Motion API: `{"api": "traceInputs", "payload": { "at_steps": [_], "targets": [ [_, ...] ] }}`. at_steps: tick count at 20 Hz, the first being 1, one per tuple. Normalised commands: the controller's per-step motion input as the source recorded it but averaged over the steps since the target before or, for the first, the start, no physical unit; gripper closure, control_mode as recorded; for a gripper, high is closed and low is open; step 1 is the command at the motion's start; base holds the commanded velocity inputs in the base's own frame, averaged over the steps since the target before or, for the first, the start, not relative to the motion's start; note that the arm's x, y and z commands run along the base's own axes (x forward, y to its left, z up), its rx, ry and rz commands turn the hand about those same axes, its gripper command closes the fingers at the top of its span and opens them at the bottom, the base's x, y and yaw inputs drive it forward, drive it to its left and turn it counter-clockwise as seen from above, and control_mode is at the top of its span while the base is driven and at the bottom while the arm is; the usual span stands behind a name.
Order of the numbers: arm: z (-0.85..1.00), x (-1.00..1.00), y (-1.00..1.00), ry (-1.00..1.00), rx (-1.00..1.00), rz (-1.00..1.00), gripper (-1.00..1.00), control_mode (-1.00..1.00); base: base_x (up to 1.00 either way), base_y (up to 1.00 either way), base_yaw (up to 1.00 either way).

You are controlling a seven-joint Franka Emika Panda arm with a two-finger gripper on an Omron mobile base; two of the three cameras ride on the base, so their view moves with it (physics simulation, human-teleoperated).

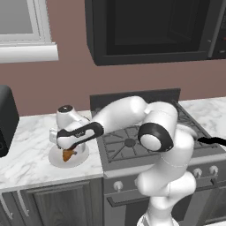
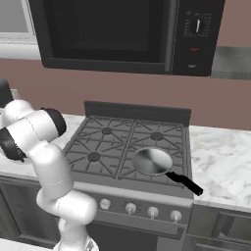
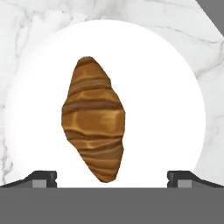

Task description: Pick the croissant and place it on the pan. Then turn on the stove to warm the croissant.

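Note:
The croissant (image 3: 94,118), golden brown, lies on a round white plate (image 3: 166,87) on the marble counter left of the stove (image 1: 128,141). My gripper (image 3: 112,177) hangs open directly above it, one fingertip (image 3: 41,177) on each side of the pastry's lower end and neither touching it. In the left base view the gripper (image 1: 69,148) points down over the croissant (image 1: 68,155) and the plate (image 1: 55,160). The shiny grey pan (image 2: 152,161) sits on the front right burner of the stove (image 2: 108,139), its black handle (image 2: 185,183) pointing to the front right.
A black microwave (image 2: 112,34) hangs above the stove. A black appliance (image 1: 6,119) stands at the counter's left end. Silver knobs (image 2: 130,208) line the stove's front. My arm's elbow (image 1: 154,134) hovers over the stove's front edge.

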Motion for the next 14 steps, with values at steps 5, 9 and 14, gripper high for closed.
{"api": "traceInputs", "payload": {
  "at_steps": [5, 9, 14],
  "targets": [
    [-0.13, 0.20, 0.00, 0.00, 0.00, 0.00, -1.00, -1.00, 0.00, 0.00, 0.00],
    [-0.16, 0.13, 0.00, 0.00, 0.00, 0.00, -1.00, -1.00, 0.00, 0.00, 0.00],
    [-0.17, 0.00, 0.00, 0.00, 0.00, 0.00, -1.00, -1.00, 0.00, 0.00, 0.00]
  ]
}}
